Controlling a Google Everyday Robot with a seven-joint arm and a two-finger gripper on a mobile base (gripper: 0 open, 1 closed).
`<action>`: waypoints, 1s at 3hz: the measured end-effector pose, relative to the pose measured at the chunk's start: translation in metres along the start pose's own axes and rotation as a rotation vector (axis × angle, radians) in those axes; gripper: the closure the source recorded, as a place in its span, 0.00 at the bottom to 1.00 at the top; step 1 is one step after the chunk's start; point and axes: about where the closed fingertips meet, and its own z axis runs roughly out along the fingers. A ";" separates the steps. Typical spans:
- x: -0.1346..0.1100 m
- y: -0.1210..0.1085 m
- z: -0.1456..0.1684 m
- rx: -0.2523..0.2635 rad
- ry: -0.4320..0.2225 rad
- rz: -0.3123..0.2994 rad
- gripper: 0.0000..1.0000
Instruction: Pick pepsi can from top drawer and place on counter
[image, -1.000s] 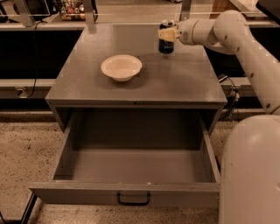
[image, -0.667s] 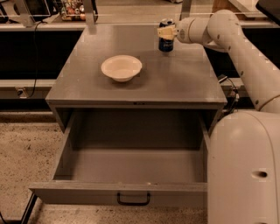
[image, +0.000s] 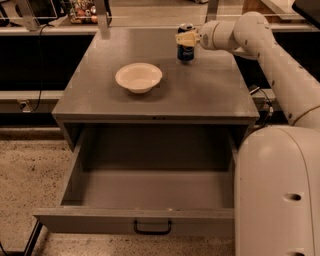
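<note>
One pepsi can (image: 185, 51) stands far right on the counter (image: 200, 90), its top being released by the jaws.

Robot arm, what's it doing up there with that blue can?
The robot's arm reaches across the grey cabinet, and its gripper is at the top of the pepsi can. The can stands upright near the back of the counter, so it looks like the robot is setting it down there. The top drawer is pulled wide open with no can inside. A white bowl sits nearer the middle of the counter, apart from the can.
</note>
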 end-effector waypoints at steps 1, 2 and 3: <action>0.001 0.002 0.002 -0.004 0.001 0.001 0.04; 0.002 0.003 0.004 -0.006 0.002 0.001 0.00; 0.002 0.003 0.004 -0.006 0.002 0.001 0.00</action>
